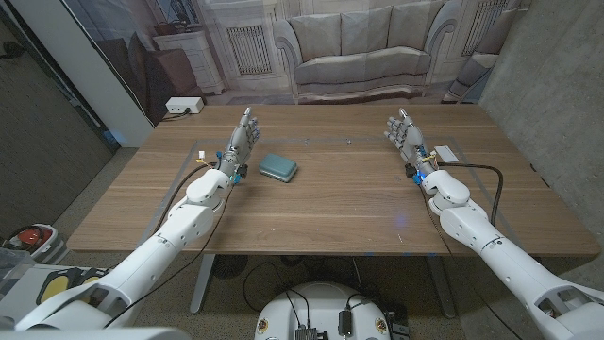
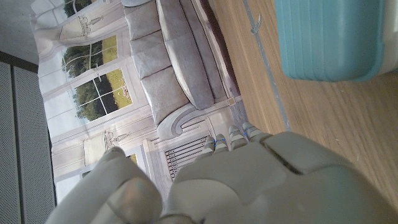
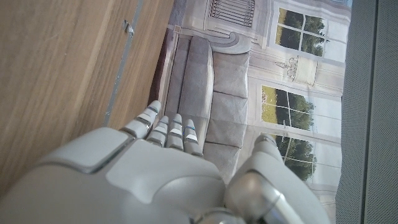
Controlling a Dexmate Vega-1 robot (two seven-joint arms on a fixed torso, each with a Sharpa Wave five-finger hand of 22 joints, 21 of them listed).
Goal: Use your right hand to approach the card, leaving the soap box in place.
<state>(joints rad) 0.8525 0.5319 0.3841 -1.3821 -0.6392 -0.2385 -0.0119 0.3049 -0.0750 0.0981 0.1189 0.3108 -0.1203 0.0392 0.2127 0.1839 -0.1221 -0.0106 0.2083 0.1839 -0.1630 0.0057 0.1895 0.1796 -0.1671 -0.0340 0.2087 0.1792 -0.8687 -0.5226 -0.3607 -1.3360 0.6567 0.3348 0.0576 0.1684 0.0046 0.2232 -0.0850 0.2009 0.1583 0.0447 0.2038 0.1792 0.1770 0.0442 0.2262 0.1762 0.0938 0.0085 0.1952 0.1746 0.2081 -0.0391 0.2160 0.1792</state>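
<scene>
Item one, nearest us: our two arms, entering from the bottom corners of the head view and lying over the front part of the wooden table point(image 1: 321, 212).

Item two: our left hand point(image 1: 240, 140), standing on its edge at the left side of the table, fingers straight, close together and pointing away toward the far edge. It holds nothing. In the left wrist view the palm side of this hand point(image 2: 249, 180) takes up the lower part, fingertips point(image 2: 230, 134) lined up side by side.

Item three: our right hand point(image 1: 406, 137), standing on its edge at the right side of the table, fingers likewise straight and loosely together, nothing between them. The right wrist view shows the palm side of the hand point(image 3: 143, 180) with fingertips point(image 3: 168, 127) in a row and the thumb set apart.

Item four: the soap box point(image 1: 278, 167), teal with rounded corners, lying on the table just beside our left hand, on the side toward the middle, not touching it. The left wrist view shows its ribbed lid point(image 2: 329, 37) close by.

Item five: the card point(image 1: 445, 152), small and white, lying flat just beside our right hand on its outer side, near the table's right edge. The hand does not touch it.

Item six, farthest: a white power strip point(image 1: 184, 106) on the table at its far left corner, and a backdrop point(image 1: 368, 38) printed with a sofa and windows.
</scene>
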